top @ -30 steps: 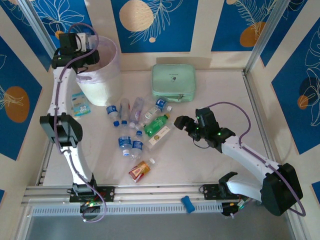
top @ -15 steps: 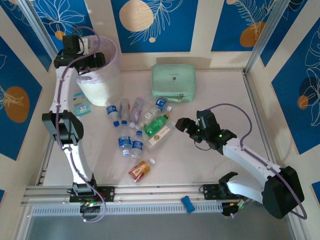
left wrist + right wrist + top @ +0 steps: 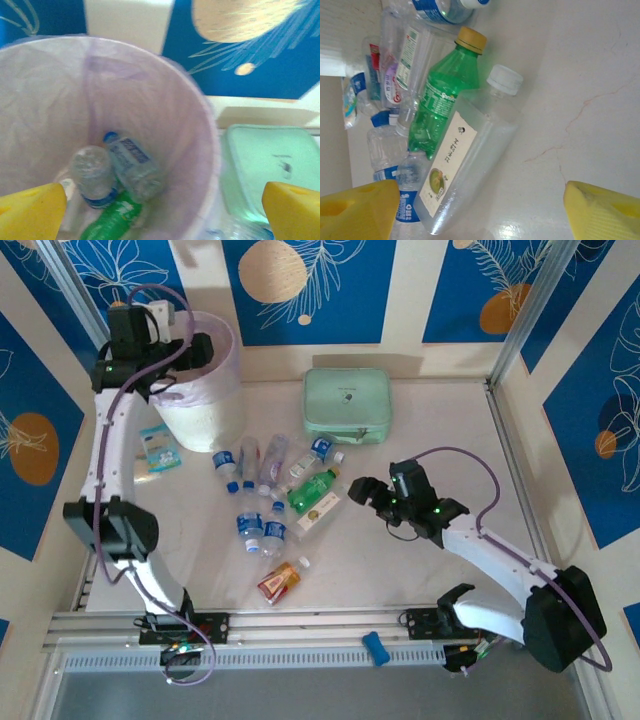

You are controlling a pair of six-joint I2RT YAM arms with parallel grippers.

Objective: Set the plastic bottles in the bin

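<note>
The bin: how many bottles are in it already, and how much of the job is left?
Done: at least three bottles lie in the bin, two clear and one green. In hand: nothing; the left hand hangs open over the bin, the right hand open near the green bottle on the table. Left: roughly ten bottles there.

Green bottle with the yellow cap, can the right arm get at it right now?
Probably yes: the right gripper hovers open just beside the green bottle, though a clear bottle crowds it.
</note>
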